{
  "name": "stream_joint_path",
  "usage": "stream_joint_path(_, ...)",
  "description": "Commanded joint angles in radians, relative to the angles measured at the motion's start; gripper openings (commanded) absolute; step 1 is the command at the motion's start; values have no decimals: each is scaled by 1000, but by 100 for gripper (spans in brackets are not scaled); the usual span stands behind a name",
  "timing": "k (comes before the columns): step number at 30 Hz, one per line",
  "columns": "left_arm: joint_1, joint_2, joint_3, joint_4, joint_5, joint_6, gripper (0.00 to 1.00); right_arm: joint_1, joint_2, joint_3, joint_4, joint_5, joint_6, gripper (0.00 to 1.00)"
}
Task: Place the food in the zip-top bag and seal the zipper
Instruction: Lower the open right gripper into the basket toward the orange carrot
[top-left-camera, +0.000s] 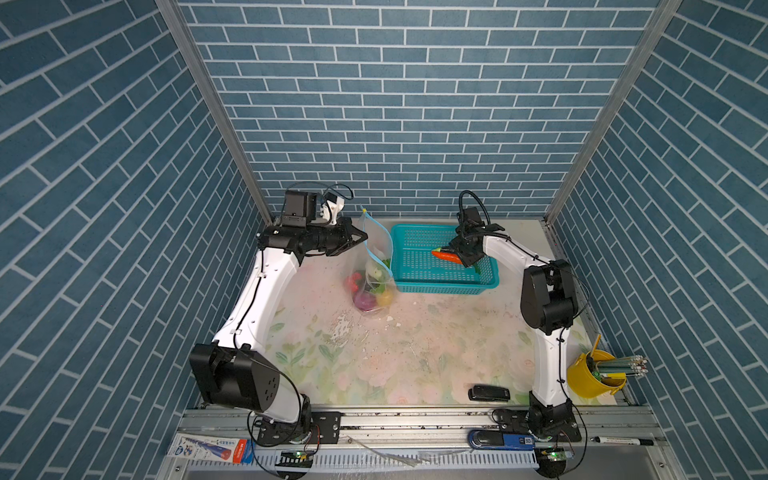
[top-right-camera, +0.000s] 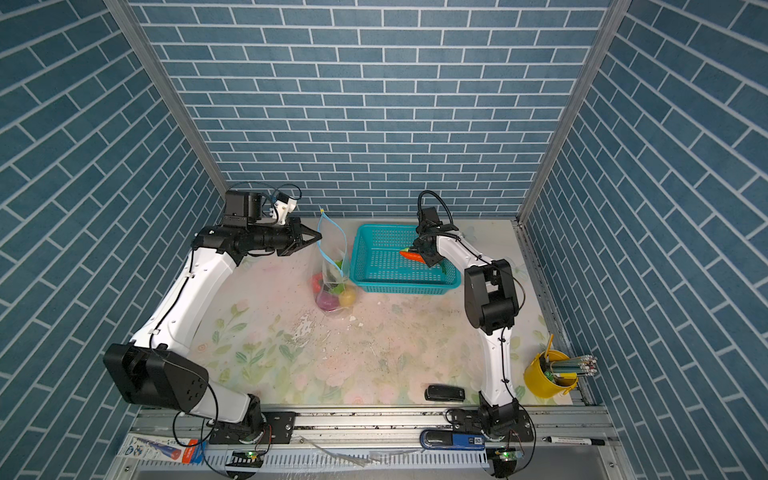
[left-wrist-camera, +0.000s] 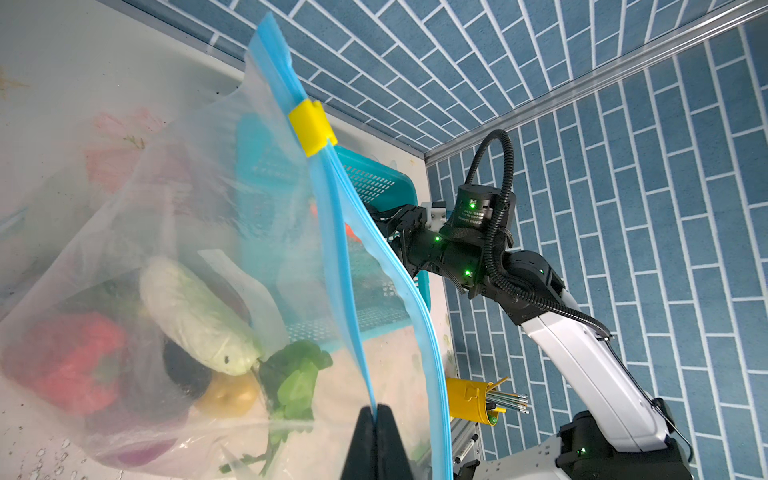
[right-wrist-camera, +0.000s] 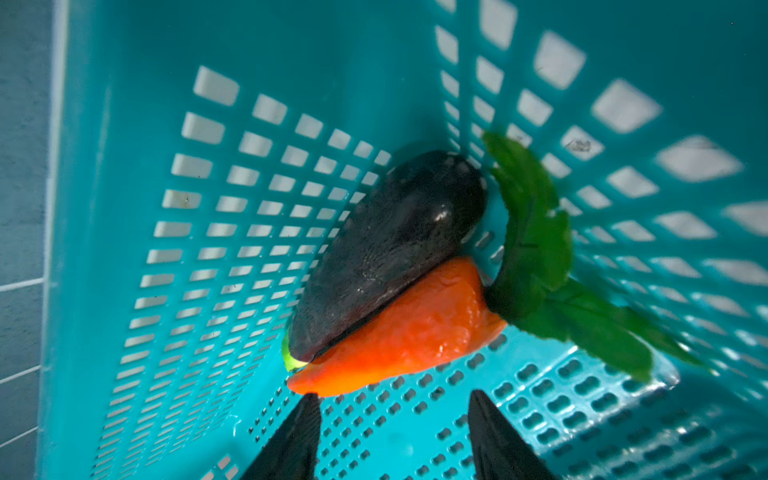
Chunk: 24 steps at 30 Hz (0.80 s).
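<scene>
The clear zip-top bag (top-left-camera: 376, 266) (top-right-camera: 332, 266) (left-wrist-camera: 187, 232) stands upright left of the teal basket (top-left-camera: 440, 286). My left gripper (top-left-camera: 365, 237) (left-wrist-camera: 377, 409) is shut on one lip of its light blue zipper (left-wrist-camera: 332, 232). The mouth gapes, and the yellow slider (left-wrist-camera: 311, 126) sits at the far end. In the bag lie a red pepper (left-wrist-camera: 70, 361), white cabbage (left-wrist-camera: 195, 316), leafy greens (left-wrist-camera: 295, 374), a yellow potato (left-wrist-camera: 228, 395) and a purple onion (top-left-camera: 364, 301). My right gripper (top-left-camera: 459, 251) (right-wrist-camera: 394, 395) is open low inside the basket, just short of the orange carrot (right-wrist-camera: 407, 332) and the dark eggplant (right-wrist-camera: 395, 241).
The carrot and eggplant lie against the basket wall (right-wrist-camera: 249, 208) in a corner. A yellow bucket of pencils (top-left-camera: 592, 374) stands at the table's right front. A black stapler-like object (top-left-camera: 488, 392) lies near the front edge and a marker (top-left-camera: 623, 441) on the rail.
</scene>
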Motion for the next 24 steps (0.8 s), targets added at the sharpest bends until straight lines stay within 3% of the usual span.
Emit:
stream_joint_path(1,6,0,3,7,10,21,0,4,47,49,-51,1,33,57)
stream_joint_path(24,6,-6,0,7,6,18,0,13,140,108,-87,-16,-43,58)
